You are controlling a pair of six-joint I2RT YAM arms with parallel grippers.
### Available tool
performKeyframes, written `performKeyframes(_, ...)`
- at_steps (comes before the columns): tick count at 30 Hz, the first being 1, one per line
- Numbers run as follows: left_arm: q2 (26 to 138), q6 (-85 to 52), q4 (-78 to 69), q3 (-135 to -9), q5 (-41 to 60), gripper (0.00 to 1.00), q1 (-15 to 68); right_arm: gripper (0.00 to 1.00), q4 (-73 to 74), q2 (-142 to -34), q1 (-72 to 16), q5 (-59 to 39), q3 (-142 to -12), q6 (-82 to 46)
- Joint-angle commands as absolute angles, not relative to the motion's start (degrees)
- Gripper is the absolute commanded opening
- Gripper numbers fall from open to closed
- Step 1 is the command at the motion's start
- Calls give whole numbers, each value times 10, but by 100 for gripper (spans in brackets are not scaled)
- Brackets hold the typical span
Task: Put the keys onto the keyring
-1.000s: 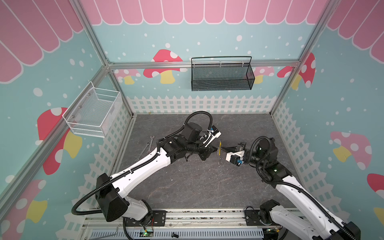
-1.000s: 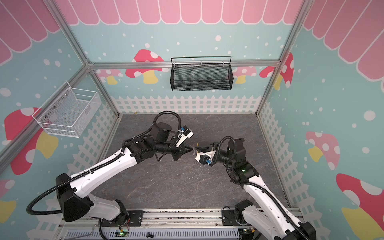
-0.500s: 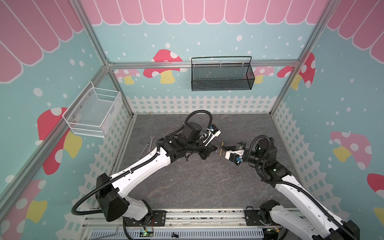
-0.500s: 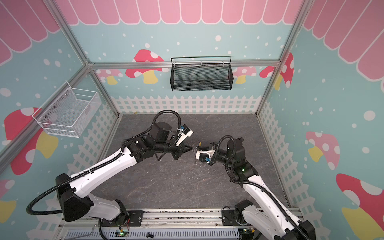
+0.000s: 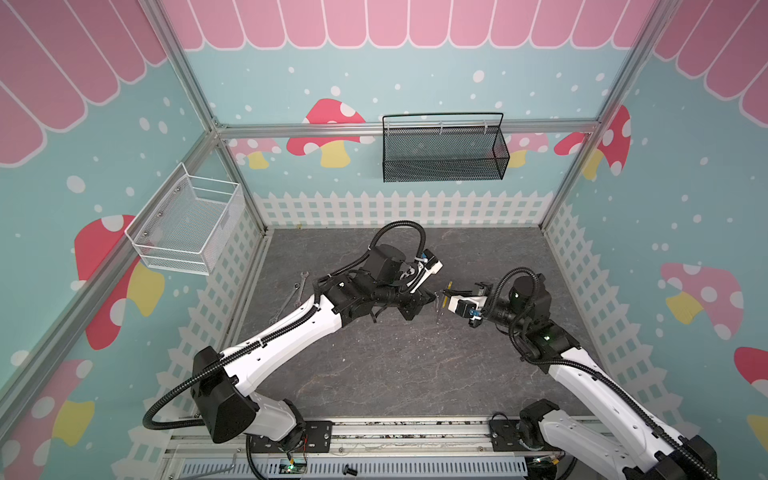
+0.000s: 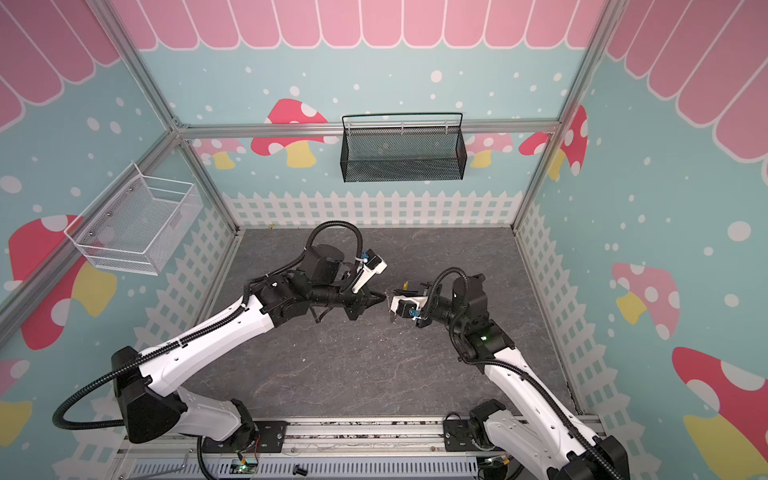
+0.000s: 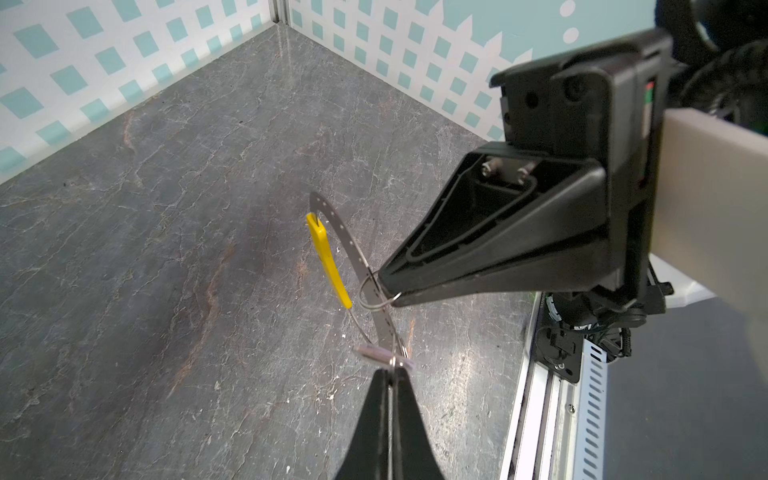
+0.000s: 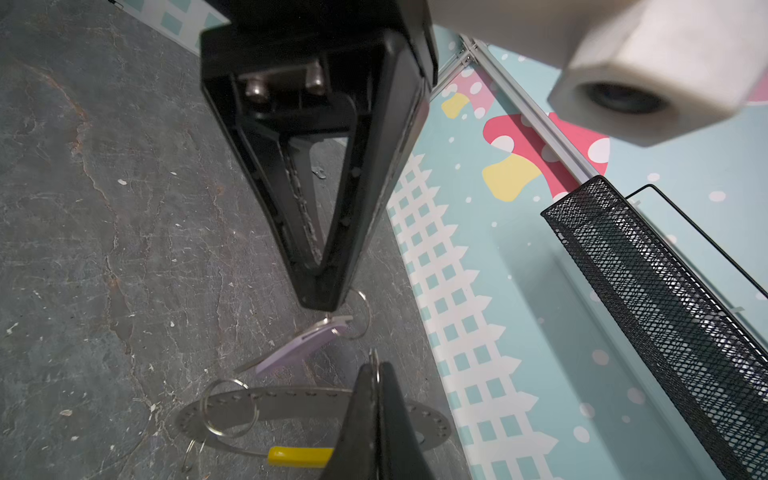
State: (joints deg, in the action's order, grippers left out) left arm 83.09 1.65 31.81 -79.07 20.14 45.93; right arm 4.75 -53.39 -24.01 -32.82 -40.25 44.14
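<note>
The keyring (image 8: pixel 291 405) is a curved perforated metal band with a yellow plastic segment (image 8: pixel 299 455), held upright above the floor. My right gripper (image 8: pixel 375 368) is shut on it; in the left wrist view its tip (image 7: pixel 392 293) pinches the band (image 7: pixel 353 245) where a small split ring (image 7: pixel 368 291) loops round it. My left gripper (image 7: pixel 390 372) is shut on the split ring (image 8: pixel 358 316) of the key with the lilac tag (image 8: pixel 305 345), right beside the band. In both top views the two tips (image 5: pixel 434 297) (image 6: pixel 392 297) meet at mid-floor.
Long silver wrenches (image 5: pixel 291 299) lie on the floor near the left fence wall. A black mesh basket (image 5: pixel 442 149) hangs on the back wall. A white wire basket (image 5: pixel 187 226) hangs on the left wall. The rail (image 7: pixel 552 399) borders the front.
My right gripper with the keyring has shifted slightly; my left gripper with the lilac-tagged key has stayed in place. Both grippers stayed shut.
</note>
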Motion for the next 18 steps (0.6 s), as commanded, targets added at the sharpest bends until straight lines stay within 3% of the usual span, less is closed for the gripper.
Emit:
performKeyframes(1,835,7,317,-811,201,0,464,0,61,-535,-240,-332,-416,436)
performKeyframes(18,852,3,312,-816,195,0,467,0,60,-533,-241,-334,-418,430)
